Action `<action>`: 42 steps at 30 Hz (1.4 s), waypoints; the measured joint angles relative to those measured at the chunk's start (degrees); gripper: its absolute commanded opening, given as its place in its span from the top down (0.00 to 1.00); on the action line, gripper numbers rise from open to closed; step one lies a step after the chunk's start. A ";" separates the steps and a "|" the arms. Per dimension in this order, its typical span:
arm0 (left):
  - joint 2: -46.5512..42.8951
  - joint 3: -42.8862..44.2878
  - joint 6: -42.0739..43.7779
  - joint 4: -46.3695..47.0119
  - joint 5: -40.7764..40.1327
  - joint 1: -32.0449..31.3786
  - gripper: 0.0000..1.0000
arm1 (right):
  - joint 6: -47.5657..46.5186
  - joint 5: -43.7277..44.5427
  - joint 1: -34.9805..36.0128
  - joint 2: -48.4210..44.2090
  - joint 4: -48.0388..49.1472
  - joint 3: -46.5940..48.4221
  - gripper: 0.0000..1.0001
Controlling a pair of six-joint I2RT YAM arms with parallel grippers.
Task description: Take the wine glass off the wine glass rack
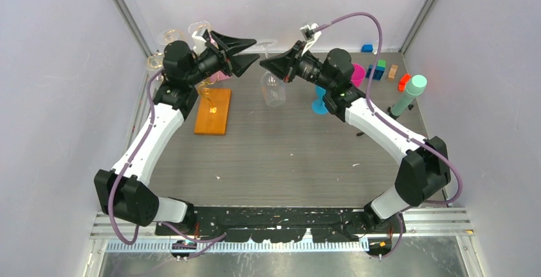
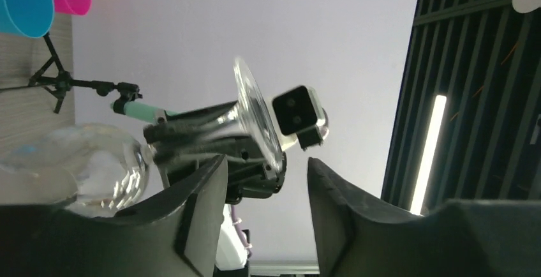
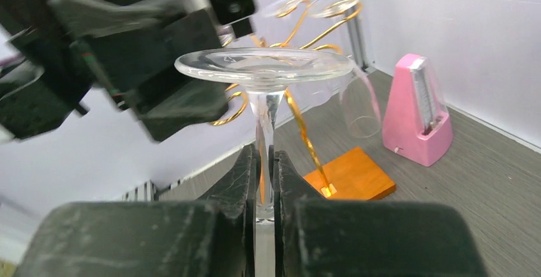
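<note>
Holding the wine glass (image 3: 265,66) by its stem, the right tool (image 3: 266,184) is clamped tight. The glass hangs apparently bowl-down between the arms, clear of the wine glass rack (image 3: 348,175), above the desk (image 1: 287,156). The left tool (image 2: 265,172) has its jaws apart near the foot, gripping nothing. Best move: back the left away first, hold the stem vertical, lower slowly.

Pale lilac walls (image 1: 57,66) stand at nine, twelve and three o'clock around my grey table (image 1: 287,156). Above, a dark slatted ceiling (image 2: 472,66) carries one long lamp (image 2: 429,152).
</note>
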 measured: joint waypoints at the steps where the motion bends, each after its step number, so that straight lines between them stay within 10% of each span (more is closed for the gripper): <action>1: -0.26 0.00 0.44 0.42 -0.15 0.00 0.36 | 1.09 1.40 -0.02 0.35 0.76 0.02 1.00; 16: -5.29 -1.66 7.91 -1.33 -4.44 -0.35 0.22 | 22.56 38.93 -0.15 5.11 6.91 6.25 1.00; 42: 1.64 -0.15 -0.28 2.80 -9.14 -1.29 0.51 | 42.38 51.87 3.02 7.26 16.13 1.46 1.00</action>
